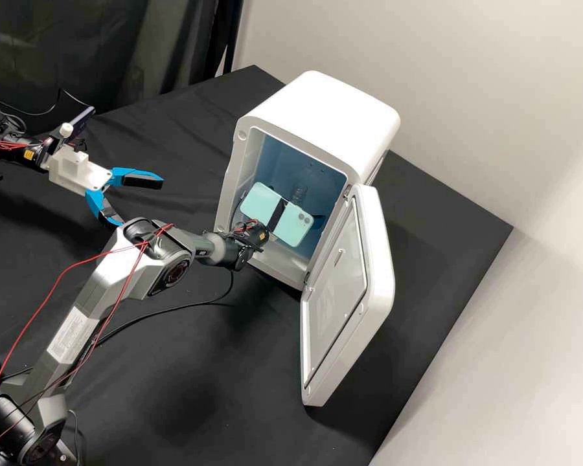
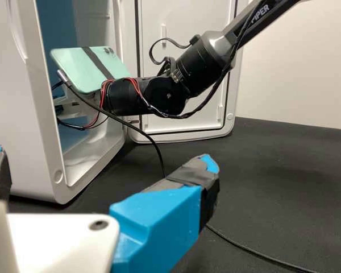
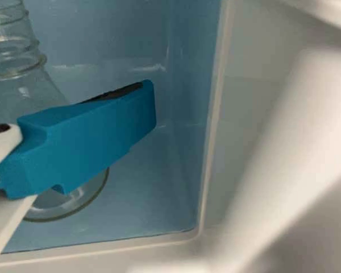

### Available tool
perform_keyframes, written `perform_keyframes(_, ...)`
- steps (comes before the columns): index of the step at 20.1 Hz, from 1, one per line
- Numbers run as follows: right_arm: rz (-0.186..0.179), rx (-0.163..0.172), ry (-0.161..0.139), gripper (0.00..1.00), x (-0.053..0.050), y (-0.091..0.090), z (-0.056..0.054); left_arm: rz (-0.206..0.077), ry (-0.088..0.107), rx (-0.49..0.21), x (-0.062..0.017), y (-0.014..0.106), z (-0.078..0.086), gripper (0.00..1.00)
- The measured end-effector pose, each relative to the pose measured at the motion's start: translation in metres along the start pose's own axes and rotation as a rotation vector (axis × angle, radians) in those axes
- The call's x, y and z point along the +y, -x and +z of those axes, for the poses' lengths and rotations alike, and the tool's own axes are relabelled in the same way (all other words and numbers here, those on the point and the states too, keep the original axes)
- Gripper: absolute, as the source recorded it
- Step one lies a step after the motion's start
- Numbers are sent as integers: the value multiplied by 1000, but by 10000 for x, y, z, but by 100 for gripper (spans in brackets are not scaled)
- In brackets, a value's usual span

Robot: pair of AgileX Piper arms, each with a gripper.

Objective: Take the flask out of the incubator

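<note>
Door [image 1: 350, 291] of the incubator [image 1: 330, 123] stands open and the right gripper [image 3: 91, 133] is inside beside the flask [image 3: 23, 85], which sits on the chamber floor, not held, while the left gripper [image 1: 136, 202] hangs wide and empty at nine o'clock of the incubator, so removal is yet to come.

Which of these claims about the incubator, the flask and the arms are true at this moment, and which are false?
1. The incubator has its door open. True.
2. The flask lies out on the bench. False: it sits inside the incubator.
3. The left tool is inside the incubator. False: it hangs open outside it, above the bench.
4. The right arm reaches into the incubator. True.
</note>
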Motion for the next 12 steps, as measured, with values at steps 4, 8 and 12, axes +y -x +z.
perform_keyframes(4, -4, 14, -37, 100, -7, -16, -9, 0, 0, 0, 0, 0, 0, 100)
perform_keyframes(8, -5, 14, -37, 100, -65, -79, 46, 0, 0, 0, 0, 0, 0, 100)
perform_keyframes(12, -9, 10, -38, 100, -89, -87, 67, 0, -3, 0, 0, 0, 0, 100)
